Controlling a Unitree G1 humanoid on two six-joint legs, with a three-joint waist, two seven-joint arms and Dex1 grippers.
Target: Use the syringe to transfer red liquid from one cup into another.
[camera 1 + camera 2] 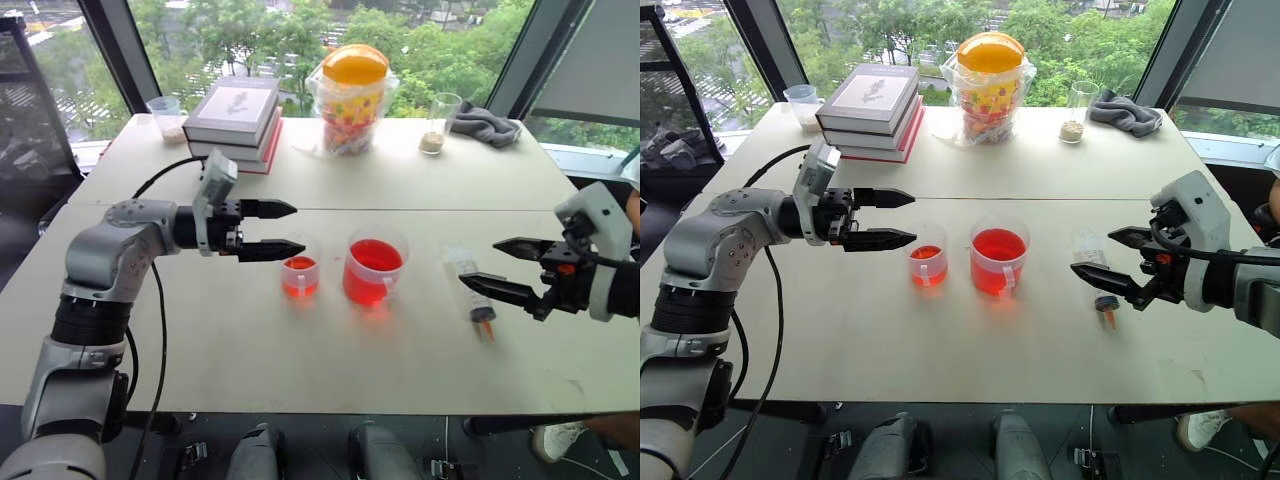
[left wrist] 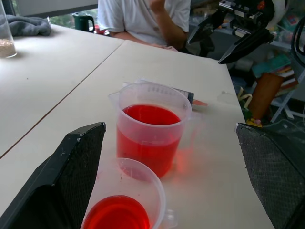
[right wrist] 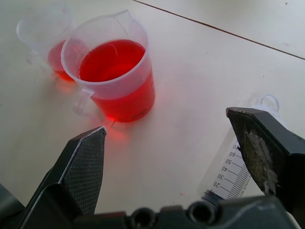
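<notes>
Syringe [image 1: 472, 287]: clear barrel, white plunger, orange-red tip pointing toward the near edge; lay flat on the table [image 1: 420, 370], to the right of both red cups, untouched.

Right gripper [image 1: 512, 269]: fingers spread wide, nothing between them; hovered above the table just right of the syringe, pointing left toward it. In the right wrist view the barrel's printed scale [image 3: 229, 175] showed just beside one finger, the syringe lying below and partly between the open fingers.

Left gripper [image 1: 284, 229]: fingers apart, empty; held level, pointing right, its tips just left of the small cup [image 1: 299, 276] and above it.

Handled beaker [image 1: 373, 268]: upright at mid-table, about half full of red liquid [image 1: 998, 246]; small cup just to its left, holding a shallower red layer.

Step in hand, as judged: the approach to pick up the syringe; no liquid transfer begun. Next move would call for lowering the right gripper around the barrel and closing on it without rolling it away, then lifting and turning the tip downward for the beaker.

Far side of table: stacked books [image 1: 234, 122], yellow-lidded jar [image 1: 353, 98], glass with beige grains [image 1: 438, 124], grey cloth [image 1: 485, 124].
</notes>
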